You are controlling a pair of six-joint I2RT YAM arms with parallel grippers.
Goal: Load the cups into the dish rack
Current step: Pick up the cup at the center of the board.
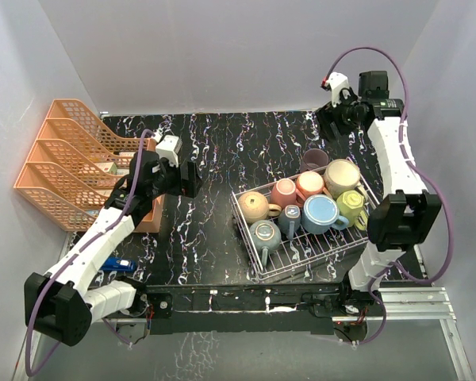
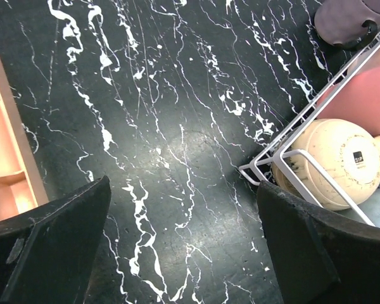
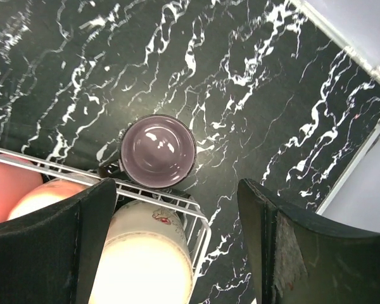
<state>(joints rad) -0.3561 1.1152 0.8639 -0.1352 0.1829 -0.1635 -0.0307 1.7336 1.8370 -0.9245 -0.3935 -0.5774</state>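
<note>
Eight: counted that many mugs [image 1: 320,214] inside the rack [image 1: 309,254] from the top view, crowded toward its 12 o'clock half. Found the mauve mug [image 1: 315,160] outside on the table [image 1: 214,151], just beside the rack's 12 o'clock rim. Found the left gripper [image 1: 192,179] at 9 o'clock of the rack, well apart from it and near the organizer [image 1: 63,159] at the table's 9 o'clock edge. Found the right gripper [image 1: 332,125] at 12 o'clock of the mauve mug, raised near the back wall. Could not judge either finger gap from up there.

Saw from the left wrist the left fingers [image 2: 50,247] spread wide over bare table, with nothing between them. Noted the rack's corner at 3 o'clock, with the tan mug [image 2: 332,164] inside it, base showing. Noted the mauve mug at 1 o'clock, outside the wire.

Saw from the right wrist the right fingers [image 3: 44,247] likewise wide apart and empty. Spotted the mauve mug upright at centre, mouth up, just outside the rack's wire. Spotted the cream mug [image 3: 145,259] inside the rack at 6 o'clock.
</note>
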